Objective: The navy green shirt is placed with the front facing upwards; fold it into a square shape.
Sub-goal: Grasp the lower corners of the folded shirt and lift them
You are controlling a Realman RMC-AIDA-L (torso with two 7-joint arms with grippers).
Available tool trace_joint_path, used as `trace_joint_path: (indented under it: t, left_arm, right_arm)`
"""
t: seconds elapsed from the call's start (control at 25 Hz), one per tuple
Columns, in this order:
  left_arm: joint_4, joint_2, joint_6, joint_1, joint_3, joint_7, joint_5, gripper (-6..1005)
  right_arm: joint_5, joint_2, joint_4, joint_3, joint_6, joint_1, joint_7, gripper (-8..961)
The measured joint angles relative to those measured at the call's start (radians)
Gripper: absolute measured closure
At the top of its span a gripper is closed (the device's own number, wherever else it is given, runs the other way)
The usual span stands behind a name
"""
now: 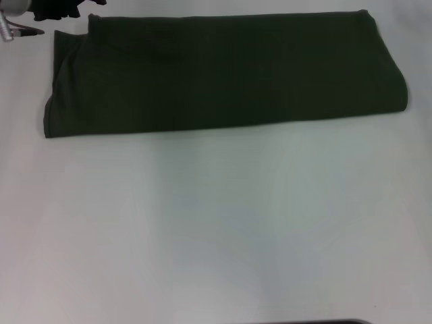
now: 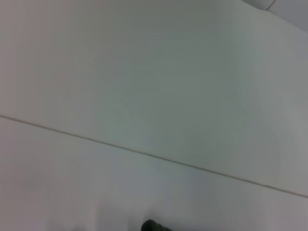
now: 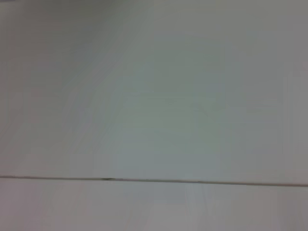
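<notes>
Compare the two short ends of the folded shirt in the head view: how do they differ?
The left end of the navy green shirt shows loose layered edges and a stepped corner; the right end is rounded and closed like a fold. The left gripper is near the left end; no gripper shows near the right end. Both ends lie flat on the white table.

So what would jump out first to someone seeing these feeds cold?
The navy green shirt, folded into a long dark band with only plain fabric showing, lying across the far side of the white table. Next, part of the left gripper at the far left corner, just off the shirt's end. Both wrist views show bare white surface, with a small dark shape at the bottom edge of the left one.
</notes>
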Motion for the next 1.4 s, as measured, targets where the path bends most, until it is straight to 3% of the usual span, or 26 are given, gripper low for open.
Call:
trace_joint_path:
  t: [0.04,0.12,0.6,0.72,0.84,0.96,1.32,1.4]
  left_arm:
    - [-0.001,0.004,0.015,0.000,0.000,0.000,-0.002,498]
    - [-0.002,0.008,0.030,0.000,0.000,0.000,-0.002,481]
    - [-0.154,0.030,0.272,0.068,-0.002,0.006,-0.059,411]
    - [-0.251,0.015,0.358,0.122,-0.002,0.008,-0.071,410]
    - [-0.369,-0.023,0.385,0.207,-0.002,0.014,-0.122,412]
    - [-0.445,-0.043,0.395,0.285,-0.001,0.042,-0.210,413]
    - [-0.336,0.036,0.524,0.319,-0.047,0.055,-0.260,418]
    - [-0.310,0.053,0.547,0.320,-0.053,0.056,-0.257,419]
  right_arm:
    - [0.000,-0.007,-0.001,0.000,-0.019,0.005,0.003,574]
    - [0.000,-0.017,0.000,-0.001,-0.054,0.014,0.003,327]
    - [0.018,-0.013,-0.102,0.006,-0.259,-0.016,-0.016,113]
    - [0.062,0.015,-0.168,0.006,-0.326,-0.068,-0.066,74]
    - [0.137,0.067,-0.284,0.009,-0.352,-0.170,-0.129,49]
    - [0.241,0.091,-0.358,0.012,-0.384,-0.265,-0.147,54]
    - [0.408,0.065,-0.275,0.108,-0.510,-0.280,-0.194,53]
    - [0.405,0.048,-0.255,0.113,-0.520,-0.268,-0.180,53]
